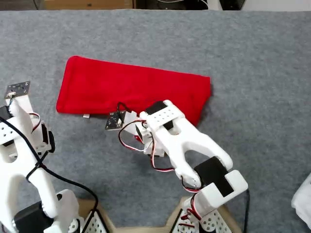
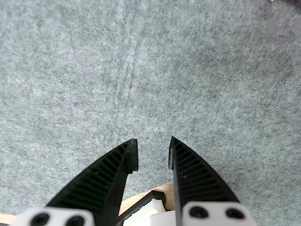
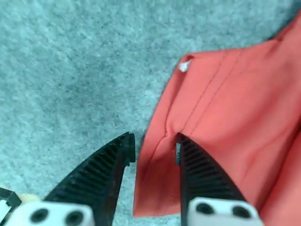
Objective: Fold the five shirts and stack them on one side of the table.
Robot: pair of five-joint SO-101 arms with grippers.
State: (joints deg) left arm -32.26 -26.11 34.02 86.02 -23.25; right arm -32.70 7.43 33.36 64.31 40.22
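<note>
One red shirt [image 1: 131, 92] lies folded into a long, round-cornered strip across the middle of the grey felt worktop [image 1: 243, 48], slanting slightly from far left to near right. Two white arms work from the near edge. The right arm [image 1: 184, 145] leans over the strip's near long edge, while the left arm [image 1: 24, 160] stands well apart at the worktop's left side.

The right pincer [image 3: 154, 143] hangs with its two black ribbed fingers parted. They straddle the hem with one finger over bare felt and the other over the cloth, and nothing is gripped. The left pincer [image 2: 153, 148] is slightly parted above plain felt and holds nothing.

Broad open felt surrounds the strip on its far side and to the right. A single pale, soft-looking shape [image 1: 303, 204] sits at the near right edge, and what it is cannot be told.

The cloth is smooth knit with two stitched seam lines running beside the hem. One small white tag [image 3: 184, 67] pokes out at a corner.
</note>
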